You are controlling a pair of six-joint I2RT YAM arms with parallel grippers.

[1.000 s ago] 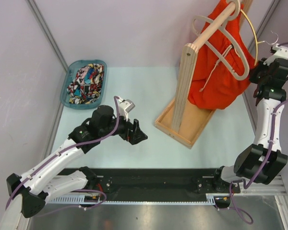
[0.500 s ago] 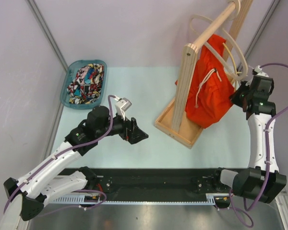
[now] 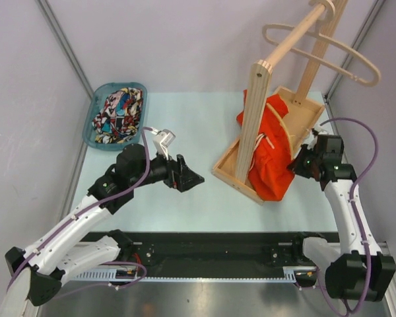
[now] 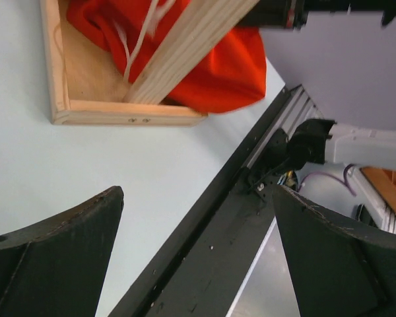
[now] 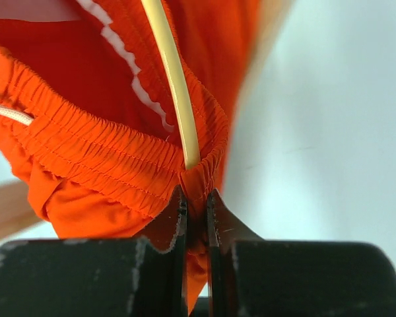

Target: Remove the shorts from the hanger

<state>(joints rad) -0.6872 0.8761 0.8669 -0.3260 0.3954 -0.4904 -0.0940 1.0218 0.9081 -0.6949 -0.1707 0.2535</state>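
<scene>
The orange-red shorts (image 3: 272,155) are slumped low over the wooden rack's base tray (image 3: 232,173), beside its front post (image 3: 255,125). A thin yellow hanger (image 3: 291,137) is still threaded through their waistband. My right gripper (image 3: 297,165) is shut on the waistband's edge (image 5: 197,181), right under the yellow hanger rod (image 5: 171,86). The comic-print shorts (image 3: 117,113) lie in the teal basket (image 3: 92,122). My left gripper (image 3: 188,177) is open and empty, high over the table left of the rack. In the left wrist view the orange shorts (image 4: 218,63) show past the tray's corner.
A beige hanger (image 3: 346,56) hangs on the rack's sloping top rail (image 3: 297,34). The black arm rail (image 3: 204,254) runs along the near edge. Grey walls close in the left and right sides.
My right gripper has come down and forward from up by the rail, dragging the orange shorts and the yellow hanger down onto the rack's base. The left gripper shifted only slightly.
</scene>
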